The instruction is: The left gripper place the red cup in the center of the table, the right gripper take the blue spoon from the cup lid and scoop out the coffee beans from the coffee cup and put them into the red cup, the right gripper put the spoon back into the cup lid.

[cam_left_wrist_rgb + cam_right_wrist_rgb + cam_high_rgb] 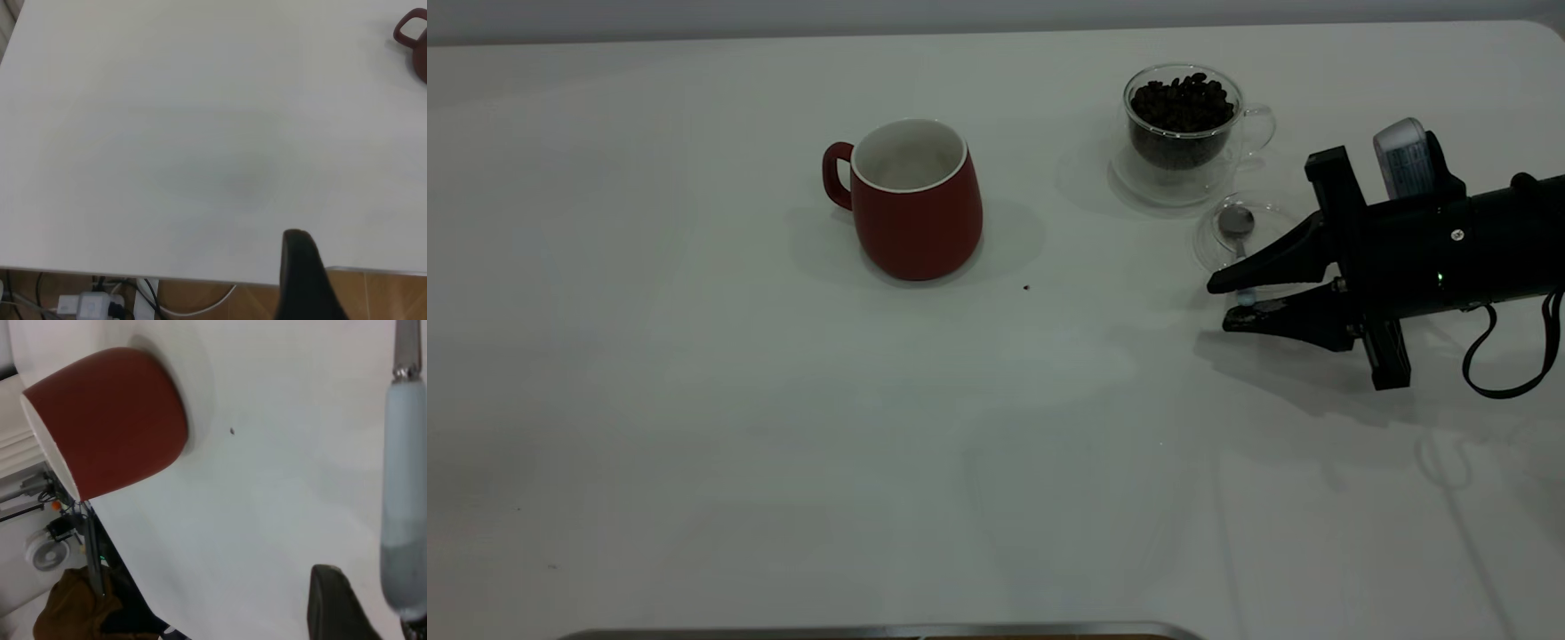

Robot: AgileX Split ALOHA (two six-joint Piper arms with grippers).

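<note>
Spoon pickup is the step in hand: the blue spoon (1238,233) lies with its shiny metal bowl in the clear glass cup lid (1245,236), its pale rounded handle reaching out between the parted, tapering fingers of my right gripper (1216,304), not yet clamped. Next I must pinch the smooth handle squarely. The matte red cup (914,200) already sits mid-table (783,444); coffee beans (1183,102) heap the glass coffee cup (1192,133). The left gripper (303,280) is parked at the table edge; I cannot tell its state.

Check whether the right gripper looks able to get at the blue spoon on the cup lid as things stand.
Probably yes: the right gripper is open, its fingers either side of the blue spoon handle, with nothing else between them.
</note>
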